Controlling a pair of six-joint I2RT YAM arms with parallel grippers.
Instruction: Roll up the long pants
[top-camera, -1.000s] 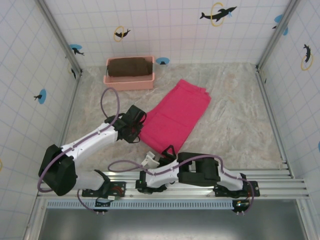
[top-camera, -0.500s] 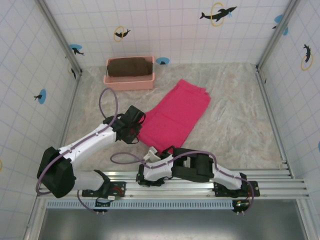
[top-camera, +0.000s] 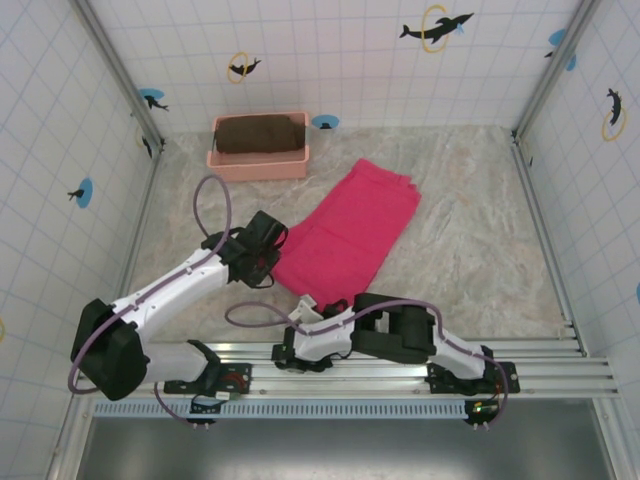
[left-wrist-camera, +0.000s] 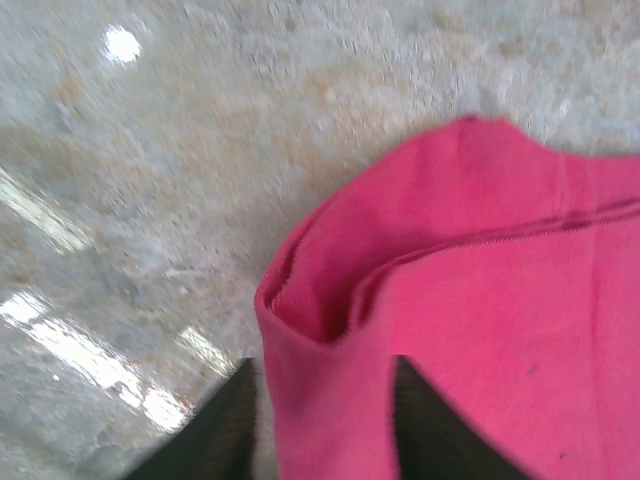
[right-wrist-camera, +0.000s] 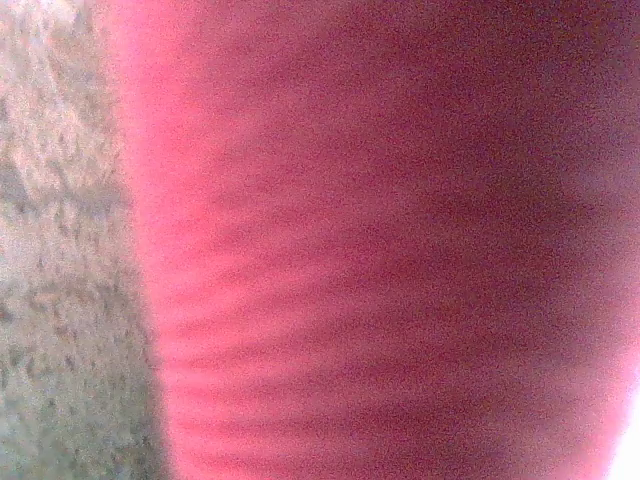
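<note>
The long pants (top-camera: 350, 232) lie folded flat as a magenta-pink strip running diagonally across the middle of the table. My left gripper (top-camera: 268, 252) is at their left near edge. In the left wrist view its two dark fingers (left-wrist-camera: 232, 425) stand apart above a folded corner of the pants (left-wrist-camera: 470, 300), partly open and not gripping the fabric. My right gripper (top-camera: 322, 306) sits low at the near corner of the pants. In the right wrist view the pants (right-wrist-camera: 400, 240) press blurred against the camera, hiding the fingers.
A pale pink basket (top-camera: 256, 164) holding a dark brown folded cloth (top-camera: 262, 133) stands at the back left. Bare marbled tabletop (top-camera: 480, 240) lies to the right of the pants. Tiled walls close in the back and both sides.
The right arm has drawn in and shifted left, dropping its gripper onto the pants' near corner. The left gripper has moved slightly left and away, and the near edge of the pants has shifted with it.
</note>
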